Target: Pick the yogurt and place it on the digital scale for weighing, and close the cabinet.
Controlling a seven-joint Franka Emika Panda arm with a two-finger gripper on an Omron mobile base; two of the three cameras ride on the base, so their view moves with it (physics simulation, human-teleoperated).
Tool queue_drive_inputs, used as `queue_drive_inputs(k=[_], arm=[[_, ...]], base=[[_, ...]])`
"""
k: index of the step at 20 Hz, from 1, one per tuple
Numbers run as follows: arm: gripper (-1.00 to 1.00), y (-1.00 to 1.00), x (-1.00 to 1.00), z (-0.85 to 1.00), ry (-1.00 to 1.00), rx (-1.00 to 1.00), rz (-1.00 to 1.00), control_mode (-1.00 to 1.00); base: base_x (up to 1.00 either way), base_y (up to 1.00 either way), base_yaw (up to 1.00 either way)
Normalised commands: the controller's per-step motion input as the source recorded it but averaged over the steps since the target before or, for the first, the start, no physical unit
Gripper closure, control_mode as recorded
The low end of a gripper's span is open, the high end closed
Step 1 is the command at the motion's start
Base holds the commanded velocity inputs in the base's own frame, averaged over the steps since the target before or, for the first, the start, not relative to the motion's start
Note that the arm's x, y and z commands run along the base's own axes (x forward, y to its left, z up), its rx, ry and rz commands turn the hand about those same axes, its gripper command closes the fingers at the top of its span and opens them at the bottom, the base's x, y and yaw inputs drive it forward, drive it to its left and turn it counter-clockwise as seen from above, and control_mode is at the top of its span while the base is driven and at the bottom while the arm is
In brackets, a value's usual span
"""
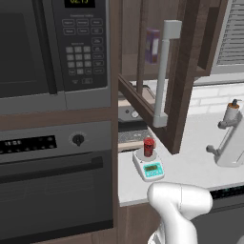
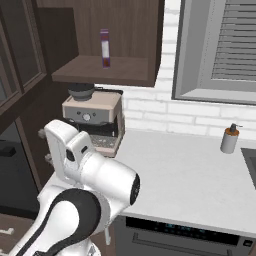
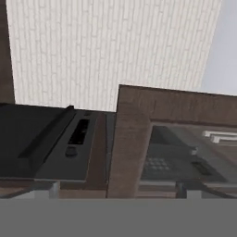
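The red yogurt [image 1: 148,147] cup stands upright on the round plate of the white digital scale [image 1: 151,167], whose teal panel faces the counter's front edge. Above it, the dark brown cabinet [image 1: 183,71] door swings out over the counter, its pale bar handle [image 1: 162,71] facing me. In the right base view the cabinet [image 2: 110,70] shelf lies open. In the hand view my gripper [image 3: 115,193] is open, its tips far apart at the bottom with nothing between them. It looks at the brown door frame [image 3: 132,139] close ahead.
A purple box [image 1: 152,45] stands on the cabinet shelf. The coffee machine [image 2: 95,120] sits under the cabinet at the back. A pale bottle [image 2: 230,139] with a brown cap is at the far right. The microwave [image 1: 52,45] and oven [image 1: 52,181] fill the left.
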Motion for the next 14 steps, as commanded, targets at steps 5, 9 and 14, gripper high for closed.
queue_drive_inputs(k=[5, 9, 14], arm=[[-1.0, 0.16, -1.0, 0.62, -0.21, -0.02, 0.03, -1.0], [-1.0, 0.78, -0.92, 0.05, -0.11, 0.07, 0.0, -1.0], [-1.0, 0.97, -0.82, 0.0, -0.06, 0.19, -0.02, -1.0]], base=[[0.0, 0.0, 0.0], [0.0, 0.0, 0.0], [0.0, 0.0, 0.0]])
